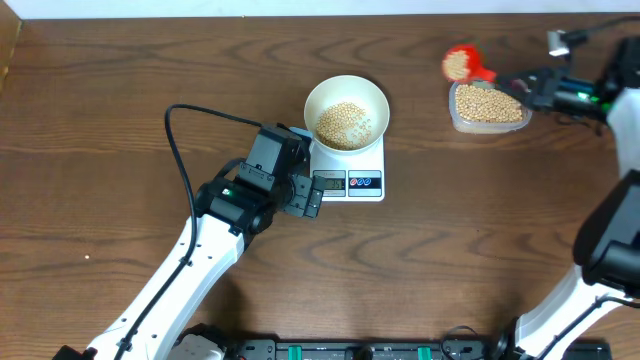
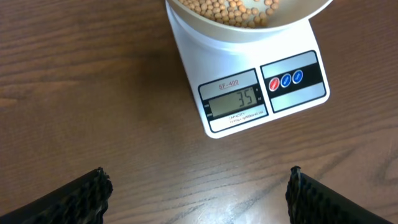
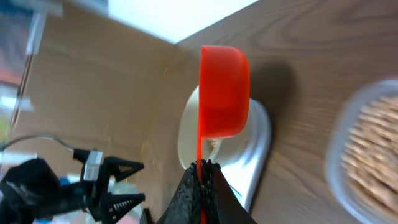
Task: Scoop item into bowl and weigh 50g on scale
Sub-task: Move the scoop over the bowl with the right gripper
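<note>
From overhead, the white bowl (image 1: 346, 88) of beans (image 1: 343, 125) sits on the scale (image 1: 378, 160) in the middle of the tabletop (image 1: 120, 90). The left hand (image 1: 308, 196) hovers just beside the scale's front left corner. Far to the right, the right hand (image 1: 518, 86) holds a red scoop (image 1: 462, 64) filled with beans, just beside the clear tub (image 1: 488, 127) of more beans.

The left wrist view makes the display (image 2: 238, 99) legible: it reads 35. This hand's fingers (image 2: 78, 199) stand wide apart, grasping nothing, and point down over bare tabletop in front of the scale.

The right wrist view shows its fingers (image 3: 186, 193) pinched tight on the scoop's thin handle. The cup is seen side-on, with the bowl and scale behind it.
</note>
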Controlling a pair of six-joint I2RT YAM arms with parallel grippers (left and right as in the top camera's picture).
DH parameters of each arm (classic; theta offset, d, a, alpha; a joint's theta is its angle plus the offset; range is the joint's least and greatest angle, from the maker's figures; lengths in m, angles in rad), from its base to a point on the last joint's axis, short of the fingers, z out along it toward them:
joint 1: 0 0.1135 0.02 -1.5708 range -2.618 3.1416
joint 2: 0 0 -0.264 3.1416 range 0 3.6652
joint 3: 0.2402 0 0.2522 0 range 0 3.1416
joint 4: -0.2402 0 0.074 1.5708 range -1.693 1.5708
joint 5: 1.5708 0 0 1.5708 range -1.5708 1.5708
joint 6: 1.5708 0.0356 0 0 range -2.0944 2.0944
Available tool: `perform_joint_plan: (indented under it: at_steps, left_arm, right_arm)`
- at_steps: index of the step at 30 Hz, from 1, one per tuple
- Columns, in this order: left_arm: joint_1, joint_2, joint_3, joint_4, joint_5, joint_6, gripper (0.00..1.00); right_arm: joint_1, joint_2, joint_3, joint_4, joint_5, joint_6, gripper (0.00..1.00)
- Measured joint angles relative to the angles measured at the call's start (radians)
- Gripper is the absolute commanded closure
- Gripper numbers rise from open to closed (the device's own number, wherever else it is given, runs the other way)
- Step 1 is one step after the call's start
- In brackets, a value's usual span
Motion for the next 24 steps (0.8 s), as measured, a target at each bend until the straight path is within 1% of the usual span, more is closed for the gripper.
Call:
perform_joint_plan:
  at_steps: [5,8,12,17,24]
  left_arm:
    - [0.000,0.000,0.000,0.000,0.000,0.000,0.08]
    - [0.000,0.000,0.000,0.000,0.000,0.000,0.08]
    - [0.000,0.000,0.000,0.000,0.000,0.000,0.08]
    - [0.000,0.000,0.000,0.000,0.000,0.000,0.08]
    - [0.000,0.000,0.000,0.000,0.000,0.000,0.08]
  right_arm:
    - [0.127,0.000,-0.001,0.173,-0.009,0.112,0.99]
    - [0.194,0.000,-0.001,0.237,-0.002,0.172,0.99]
    - [0.274,0.000,-0.001,0.246,0.048,0.223,0.99]
    - [0.346,0.000,-0.001,0.245,0.111,0.248,0.99]
    - [0.375,0.000,-0.001,0.239,0.175,0.267,0.99]
